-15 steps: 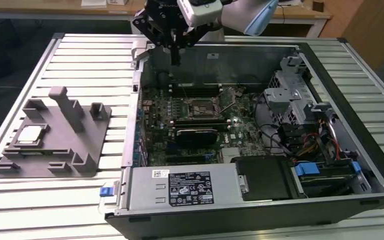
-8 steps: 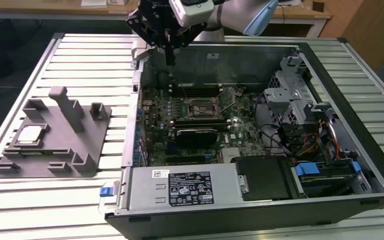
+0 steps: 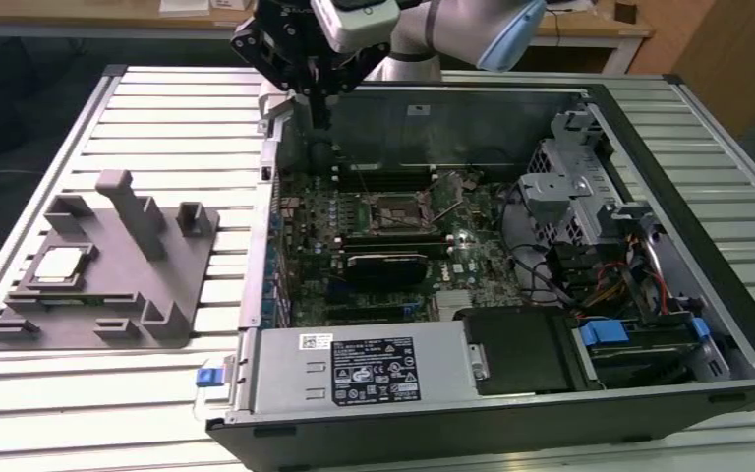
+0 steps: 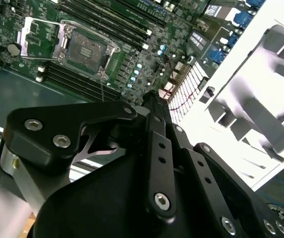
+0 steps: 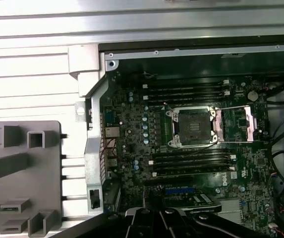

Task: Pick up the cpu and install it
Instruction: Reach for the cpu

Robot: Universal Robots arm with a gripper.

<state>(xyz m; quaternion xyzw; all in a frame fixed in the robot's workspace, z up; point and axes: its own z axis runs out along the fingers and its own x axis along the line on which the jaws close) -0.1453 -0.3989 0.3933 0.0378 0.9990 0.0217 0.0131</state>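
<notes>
**Gripper empty over the case, cpu on the fixture**

My gripper hangs with its fingers pressed together and nothing between them, above the far edge of the open case. Below me lies the motherboard. Its socket stands open, the metal frame swung to one side. Outside the case, on the exterior view's left, the grey fixture sits on the slatted table. The cpu lies flat on the fixture, well apart from me.

A silvery ribbed metal table is occupied by a grey plastic fixture toward the exterior view's left and an open black computer case beside it.
</notes>
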